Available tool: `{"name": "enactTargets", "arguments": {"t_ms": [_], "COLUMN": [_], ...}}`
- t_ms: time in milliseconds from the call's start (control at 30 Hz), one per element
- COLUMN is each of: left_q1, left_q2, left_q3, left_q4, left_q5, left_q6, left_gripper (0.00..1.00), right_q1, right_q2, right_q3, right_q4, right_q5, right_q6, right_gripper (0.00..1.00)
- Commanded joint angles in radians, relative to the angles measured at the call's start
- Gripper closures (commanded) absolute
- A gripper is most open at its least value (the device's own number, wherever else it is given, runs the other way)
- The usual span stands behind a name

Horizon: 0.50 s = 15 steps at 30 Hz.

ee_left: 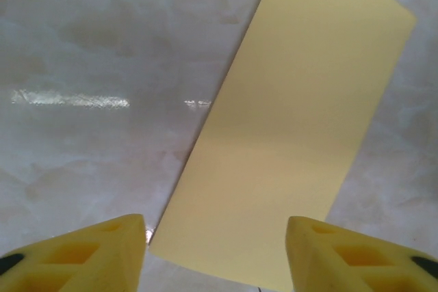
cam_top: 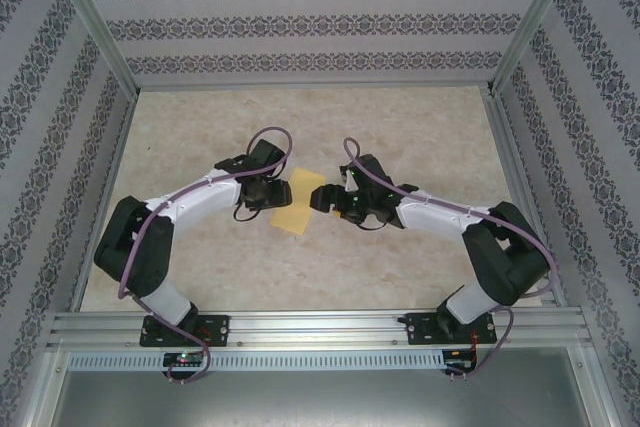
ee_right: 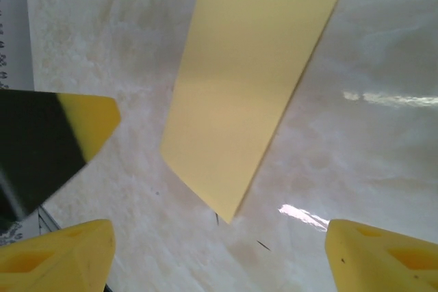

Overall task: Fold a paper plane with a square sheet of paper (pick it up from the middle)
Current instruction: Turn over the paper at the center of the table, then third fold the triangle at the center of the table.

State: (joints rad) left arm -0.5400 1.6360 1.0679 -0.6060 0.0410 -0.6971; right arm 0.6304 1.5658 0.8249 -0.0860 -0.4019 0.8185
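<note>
You see the yellow sheet of paper lying flat mid-frame between the left gripper and right gripper, both spread apart.

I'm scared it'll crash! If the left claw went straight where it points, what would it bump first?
Probably the yellow sheet of paper, lying flat on the tabletop right ahead of the open left claw. Depth is hard to judge.

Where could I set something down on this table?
The far half of the table, between the yellow paper and the back wall, is bare. So is the near strip between paper and front rail. The middle is crowded: left gripper and right gripper flank the paper.
</note>
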Motion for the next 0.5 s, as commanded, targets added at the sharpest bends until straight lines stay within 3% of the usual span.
{"name": "enactTargets", "arguments": {"t_ms": [0, 167, 267, 467], "left_q1": [0.018, 0.023, 0.023, 0.023], "left_q2": [0.052, 0.126, 0.163, 0.194], "left_q3": [-0.013, 0.0, 0.012, 0.0], "left_q4": [0.1, 0.114, 0.13, 0.107], "left_q5": [0.07, 0.079, 0.092, 0.078], "left_q6": [-0.015, -0.001, 0.005, -0.017], "left_gripper": [0.51, 0.71, 0.78, 0.79], "right_q1": [0.02, 0.043, 0.048, 0.053], "right_q2": [0.031, 0.049, 0.069, 0.101], "right_q3": [0.04, 0.055, 0.066, 0.082], "right_q4": [0.049, 0.052, 0.052, 0.046], "right_q5": [0.049, 0.064, 0.057, 0.04], "right_q6": [0.061, 0.068, 0.065, 0.054], "right_gripper": [0.22, 0.26, 0.29, 0.32]}}
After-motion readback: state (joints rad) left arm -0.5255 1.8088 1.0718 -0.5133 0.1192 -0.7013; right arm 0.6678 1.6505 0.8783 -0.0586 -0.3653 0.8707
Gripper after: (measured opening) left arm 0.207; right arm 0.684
